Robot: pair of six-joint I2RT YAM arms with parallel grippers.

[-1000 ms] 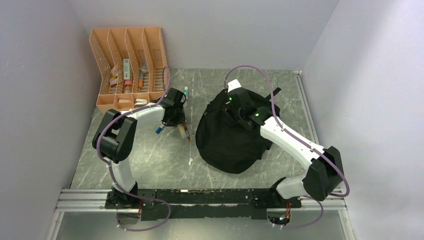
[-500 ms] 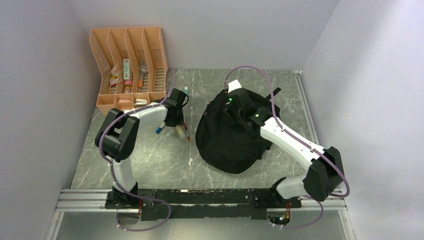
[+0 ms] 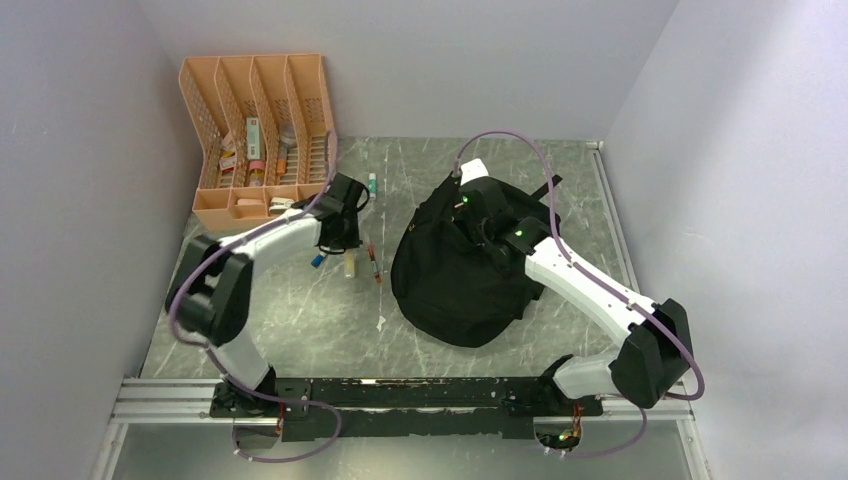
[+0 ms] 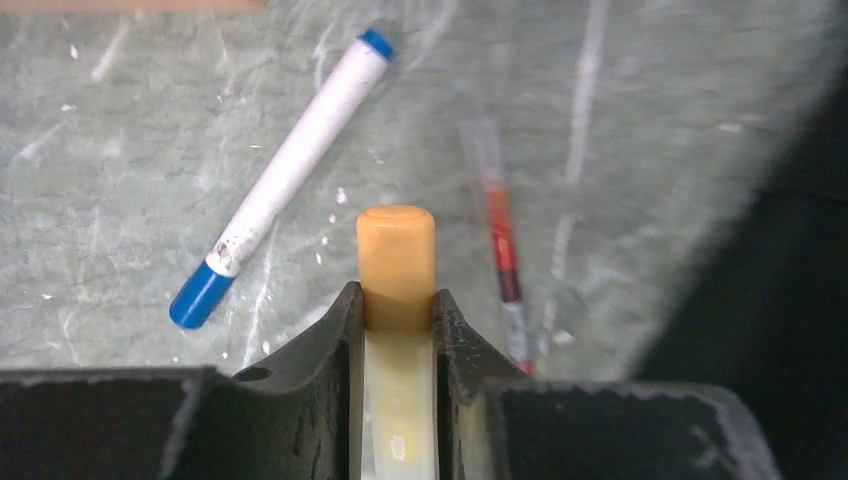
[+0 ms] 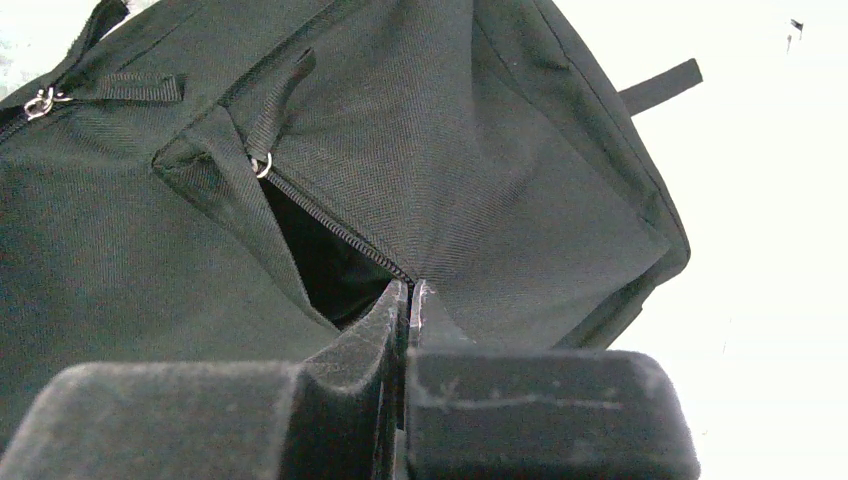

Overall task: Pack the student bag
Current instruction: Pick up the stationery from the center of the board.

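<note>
**Station check: left tool gripping a stick, right tool pinching the bag**

Both arms are reaching away from their bases at the near edge of the desk (image 3: 300,320).

The student bag (image 3: 450,290) is lying just right of the desk's middle, between the near and far edges, as a rounded black mound. The right arm is reaching over it. Seen from the wrist, the right tool (image 5: 410,290) is standing fully closed, its fingertips meeting on the black fabric at the lower end of an unzipped pocket (image 5: 320,260). The pocket is gaping open and dark inside.

Left of the bag, the left tool (image 4: 397,297) is pointing down at the desk. Its fingers are pressing narrowly against both sides of a pale yellow orange-capped stick (image 4: 396,260), with the cap jutting out beyond the fingertips. A white marker (image 4: 290,170) with blue ends is lying slantwise on the desk just beside the stick on one side. A red pen (image 4: 500,250) is lying on the other side, between the stick and the bag. Neither is touching the tool.

Further back, a small teal-capped item (image 3: 372,182) is lying on the desk.

In the far left corner, an orange mesh organiser (image 3: 205,120) is standing against the wall, and small items are sitting in its compartments, too small to identify.
</note>
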